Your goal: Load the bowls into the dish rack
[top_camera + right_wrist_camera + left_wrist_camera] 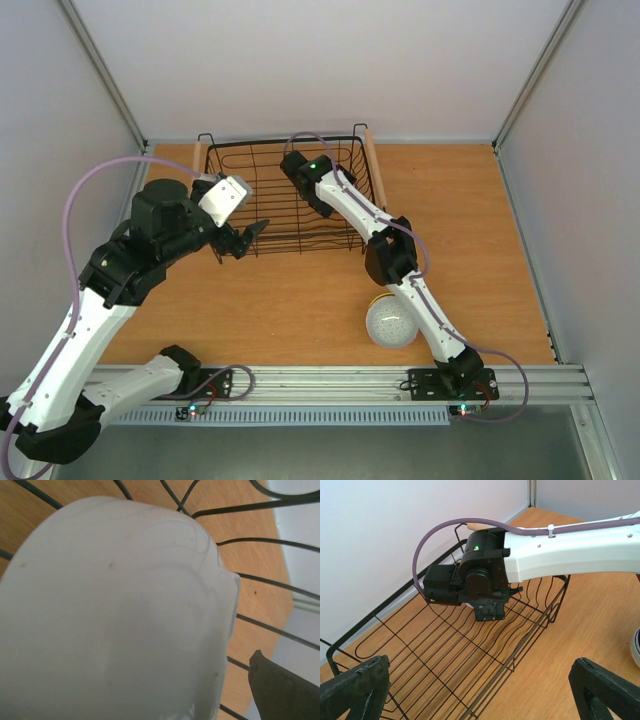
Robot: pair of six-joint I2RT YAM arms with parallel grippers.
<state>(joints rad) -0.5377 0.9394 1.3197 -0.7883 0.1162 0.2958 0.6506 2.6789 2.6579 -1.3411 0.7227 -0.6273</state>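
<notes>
The black wire dish rack (268, 148) with wooden handles stands at the back centre. My right gripper (305, 185) reaches down inside it. In the right wrist view a white bowl (115, 615) fills the frame, very close, over the rack wires (270, 582). The one visible finger (285, 690) stands apart from the bowl's edge and the other is hidden, so the jaws look wide open. My left gripper (245, 238) is open and empty by the rack's front left edge (535, 615). A grey speckled bowl (391, 322) sits upright in a yellow-green bowl (377, 298) near the front.
The right arm (400, 265) crosses over the stacked bowls and the rack's front right corner. Grey walls close in the table on the left, back and right. An aluminium rail (330, 380) runs along the near edge.
</notes>
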